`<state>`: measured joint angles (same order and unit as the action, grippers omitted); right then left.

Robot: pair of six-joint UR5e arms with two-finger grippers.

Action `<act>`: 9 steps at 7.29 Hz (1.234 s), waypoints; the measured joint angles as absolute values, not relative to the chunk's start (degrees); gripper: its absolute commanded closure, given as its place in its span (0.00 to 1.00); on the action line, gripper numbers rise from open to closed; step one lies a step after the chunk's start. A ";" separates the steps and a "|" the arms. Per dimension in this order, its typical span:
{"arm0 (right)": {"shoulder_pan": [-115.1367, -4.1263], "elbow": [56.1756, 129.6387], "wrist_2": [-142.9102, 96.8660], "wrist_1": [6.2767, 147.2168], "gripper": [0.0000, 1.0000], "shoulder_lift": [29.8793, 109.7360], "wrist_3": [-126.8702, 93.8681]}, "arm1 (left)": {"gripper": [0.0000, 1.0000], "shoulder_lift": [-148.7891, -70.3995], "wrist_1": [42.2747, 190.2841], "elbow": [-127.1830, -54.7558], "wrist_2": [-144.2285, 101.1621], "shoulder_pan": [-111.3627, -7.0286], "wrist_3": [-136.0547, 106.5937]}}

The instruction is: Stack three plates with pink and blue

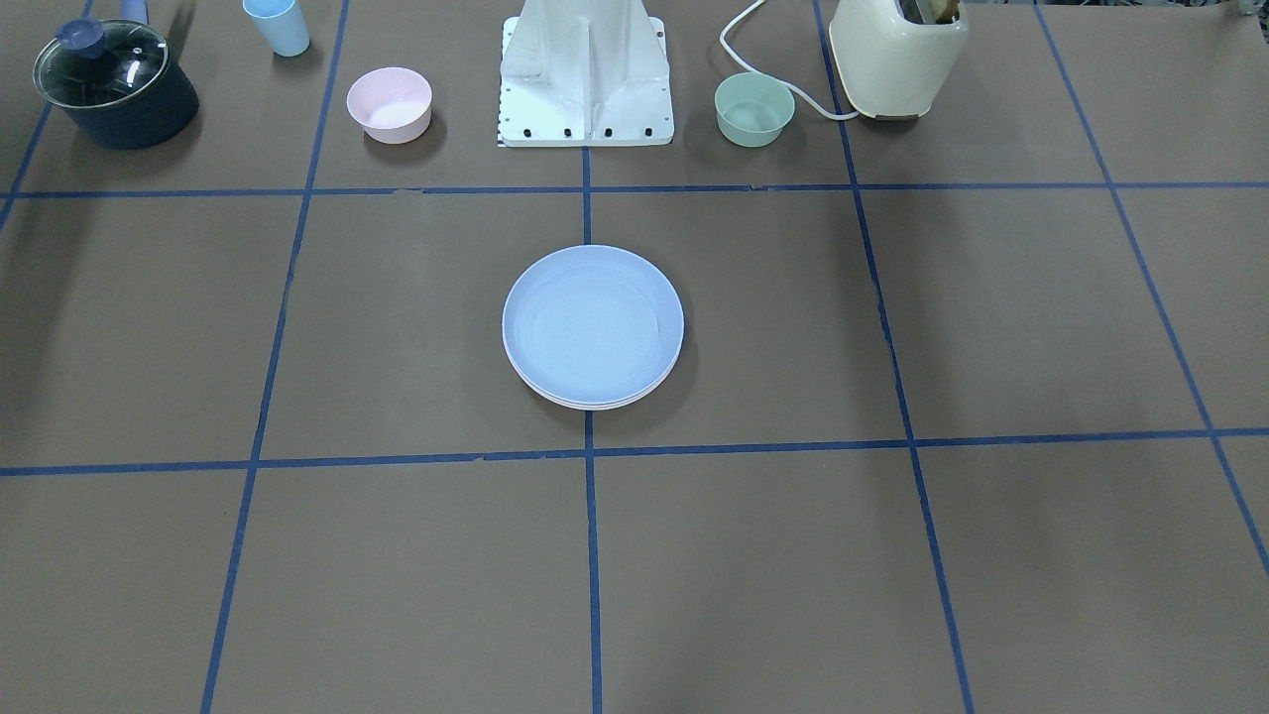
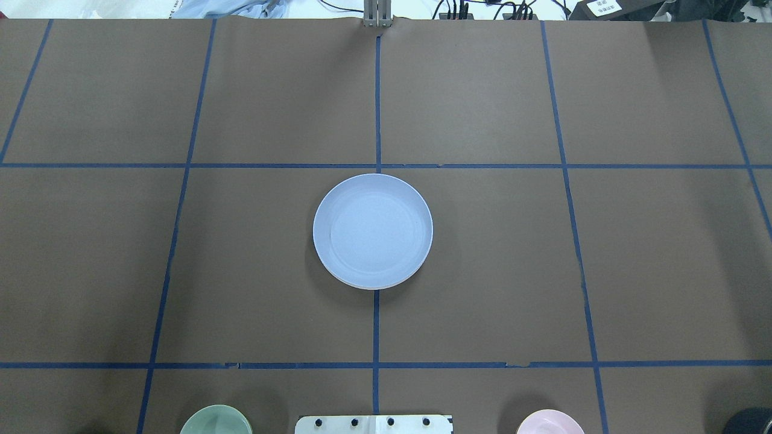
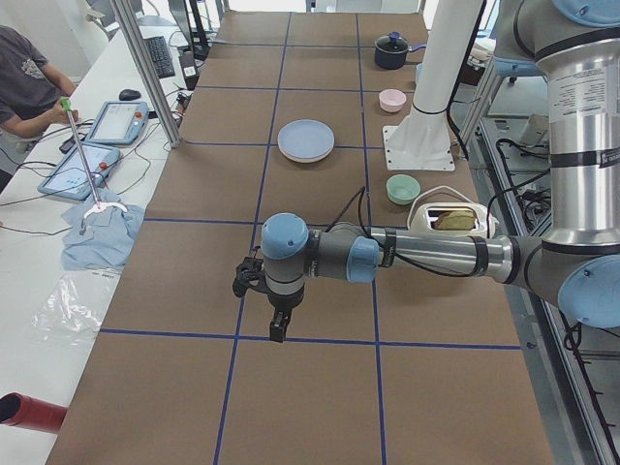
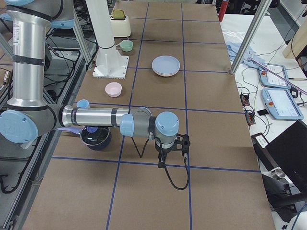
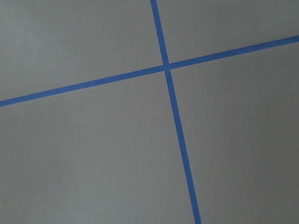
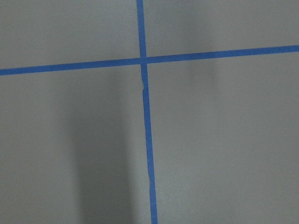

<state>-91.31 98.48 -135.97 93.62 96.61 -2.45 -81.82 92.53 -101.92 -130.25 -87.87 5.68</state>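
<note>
The left gripper (image 3: 276, 332) hangs pointing down over the table (image 1: 991, 317) near one end and the right gripper (image 4: 161, 163) likewise near the other; both show only from the side, so I cannot tell whether their jaws are wide or closed. Well apart from both, the blue plate (image 1: 593, 322) tops the stack at the table's centre, with the lower plates (image 1: 593, 404) showing as pale rims beneath. Along the robot's edge stand a pink bowl (image 1: 389, 103), green bowl (image 1: 754, 109), toaster (image 1: 897, 55), lidded pot (image 1: 114, 84) and blue cup (image 1: 278, 25); a white label (image 2: 603, 6) past the far edge is too small to read.
</note>
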 measured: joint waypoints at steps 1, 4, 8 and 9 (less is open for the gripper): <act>-91.31 98.45 -135.97 93.64 0.00 96.60 -2.46 | 0.00 -81.81 92.49 -101.87 -130.25 -87.87 5.53; -91.48 98.44 -136.02 93.61 0.00 96.59 -2.41 | 0.00 -81.63 92.85 -102.24 -132.11 -87.89 -2.89; -91.73 98.52 -135.97 93.60 0.00 96.44 -2.30 | 0.00 -81.65 93.41 -102.57 -133.31 -87.89 -7.47; -91.78 98.52 -135.97 93.60 0.00 96.42 -2.29 | 0.00 -81.65 93.42 -102.56 -133.32 -87.89 -7.53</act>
<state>-91.78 98.52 -135.97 93.60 96.42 -2.29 -81.65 93.42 -102.56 -133.32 -87.89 -7.53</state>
